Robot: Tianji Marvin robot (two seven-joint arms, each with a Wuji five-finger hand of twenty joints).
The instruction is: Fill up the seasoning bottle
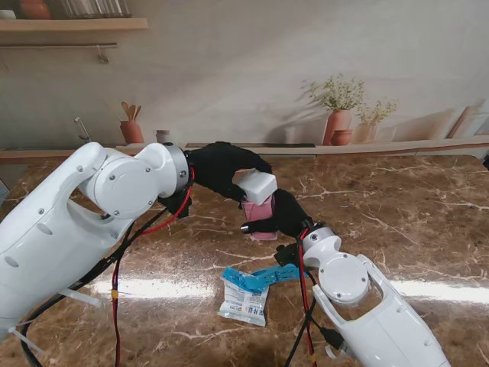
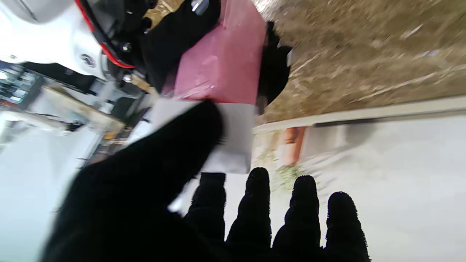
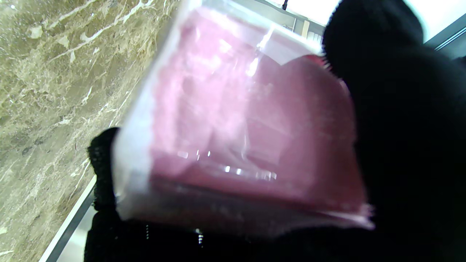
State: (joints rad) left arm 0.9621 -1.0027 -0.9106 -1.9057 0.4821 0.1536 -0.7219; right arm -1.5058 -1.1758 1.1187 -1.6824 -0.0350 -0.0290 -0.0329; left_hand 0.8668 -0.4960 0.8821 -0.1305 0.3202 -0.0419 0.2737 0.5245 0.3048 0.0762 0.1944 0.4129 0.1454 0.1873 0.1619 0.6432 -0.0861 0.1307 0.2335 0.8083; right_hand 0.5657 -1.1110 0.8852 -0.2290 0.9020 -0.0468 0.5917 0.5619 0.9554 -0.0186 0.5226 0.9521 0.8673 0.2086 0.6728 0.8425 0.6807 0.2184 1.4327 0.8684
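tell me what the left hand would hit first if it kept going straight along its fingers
Nothing close, as far as I can tell. The left hand is open, the white lid by its thumb; the fingers point past it toward the back wall. Depth is unclear.

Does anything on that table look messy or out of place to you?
One thing: a white and blue packet lies flat and crumpled on the marble table, nearer to me than the hands. I see no spill. The right hand holds the pink bottle; the left hand is open by its white cap.
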